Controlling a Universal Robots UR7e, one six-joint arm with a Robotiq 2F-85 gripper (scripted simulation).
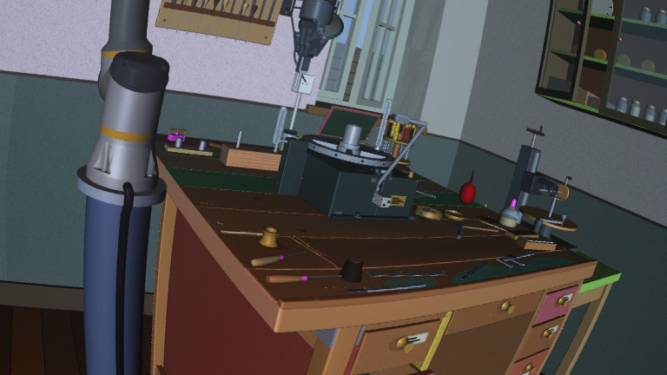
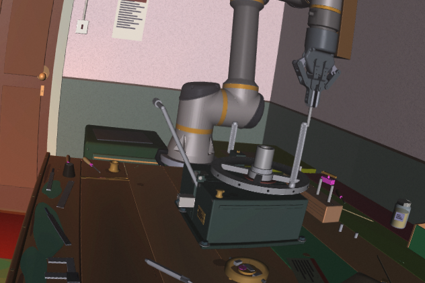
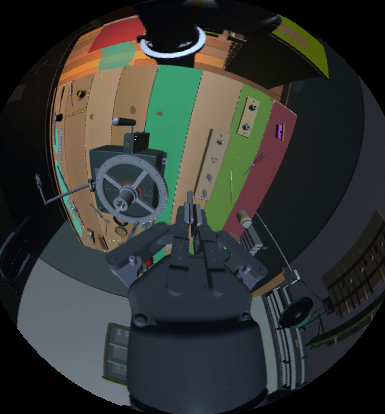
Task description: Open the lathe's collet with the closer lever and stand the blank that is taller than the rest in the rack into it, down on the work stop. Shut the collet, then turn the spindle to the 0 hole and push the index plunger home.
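Note:
My gripper [image 2: 313, 98] hangs high above the bench, between the wooden rack [image 2: 322, 208] and the lathe, pointing straight down. A thin grey blank [image 2: 310, 112] hangs upright from its fingers, well above the bench. The collet [image 2: 265, 157] stands as a grey tube at the hub of the spoked index plate [image 2: 261, 178] on the dark green lathe body [image 1: 344, 179]. The long closer lever [image 2: 176, 141] slants up from the lathe's side to a round knob. In the rack [image 1: 250, 157] shorter blanks stand upright. The gripper is closed and holds the thin blank.
A dark green case [image 2: 123, 144] sits at the bench's far end behind the lathe. Two knurled posts [image 2: 298, 154] rise beside the index plate. Hand tools, a brass cup [image 1: 268, 236] and a black cone [image 1: 352, 269] lie along the front edge. A small press [image 1: 533, 179] stands on the right.

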